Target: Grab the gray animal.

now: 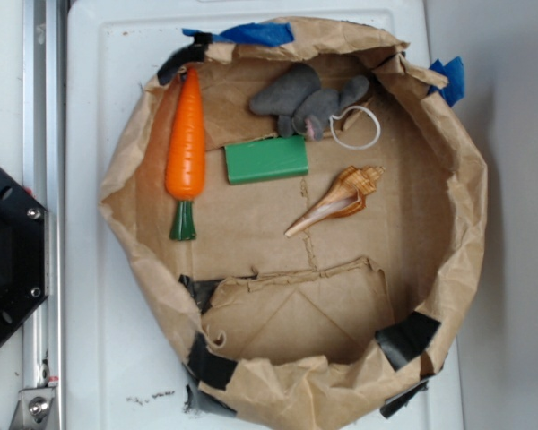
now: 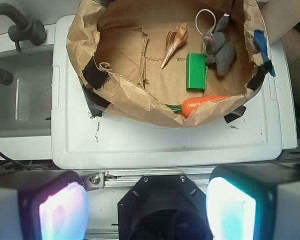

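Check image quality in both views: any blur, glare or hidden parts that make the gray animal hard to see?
Exterior view: even light, slightly soft, gray animal plainly visible beside the green block. Wrist view: fingers blurred and glowing in the foreground; the bag wall hides part of the carrot, not the animal.

Dark-gray animal point(image 1: 307, 100) — orange carrot point(image 1: 186, 134), green block point(image 1: 266, 160), tan-striped seashell point(image 1: 339, 200).

No readable text, label, brand, number or sign anywhere in either view: none on the paper basket point(image 1: 457, 224), none on the white surface point(image 2: 165, 145) beneath.
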Controlling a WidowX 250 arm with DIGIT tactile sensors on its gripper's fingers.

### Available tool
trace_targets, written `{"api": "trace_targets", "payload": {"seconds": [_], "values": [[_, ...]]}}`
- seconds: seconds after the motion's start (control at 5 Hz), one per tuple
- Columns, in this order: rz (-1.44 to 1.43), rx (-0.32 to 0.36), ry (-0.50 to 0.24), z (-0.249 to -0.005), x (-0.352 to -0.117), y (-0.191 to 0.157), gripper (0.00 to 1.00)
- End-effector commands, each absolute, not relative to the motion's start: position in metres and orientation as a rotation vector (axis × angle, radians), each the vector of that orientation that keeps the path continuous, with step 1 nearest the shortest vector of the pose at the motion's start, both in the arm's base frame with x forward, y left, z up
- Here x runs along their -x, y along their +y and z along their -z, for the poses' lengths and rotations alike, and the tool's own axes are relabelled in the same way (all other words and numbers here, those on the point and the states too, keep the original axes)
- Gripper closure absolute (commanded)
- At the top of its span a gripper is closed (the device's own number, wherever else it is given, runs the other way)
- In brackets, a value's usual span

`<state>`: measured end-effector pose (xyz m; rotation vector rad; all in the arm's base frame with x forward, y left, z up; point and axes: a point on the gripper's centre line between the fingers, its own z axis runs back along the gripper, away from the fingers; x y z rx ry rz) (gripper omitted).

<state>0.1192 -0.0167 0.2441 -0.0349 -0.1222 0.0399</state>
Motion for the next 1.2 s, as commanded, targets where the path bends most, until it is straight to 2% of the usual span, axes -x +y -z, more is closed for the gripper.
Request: {"api": "trace_targets", "payload": {"seconds": [0.0,0.2,0.4,0.6,0.8,1.0], "values": [[-0.04,0.035,-0.122,-0.244,-0.119,-0.017,0.0],[-0.118,0.037,-0.118,-0.238,-0.168,0.007,0.0],[-0.155,0.003,-0.142,-0.23,-0.204,0.008,0.0],[-0.162,-0.004,-0.142,-0.215,-0.229,0.007,0.0],[-0.193,0.012,-0.174,-0.193,-0.249,-0.004,0.0],[-0.203,0.059,-0.242,-0.18,-0.267,-0.004,0.0]]}}
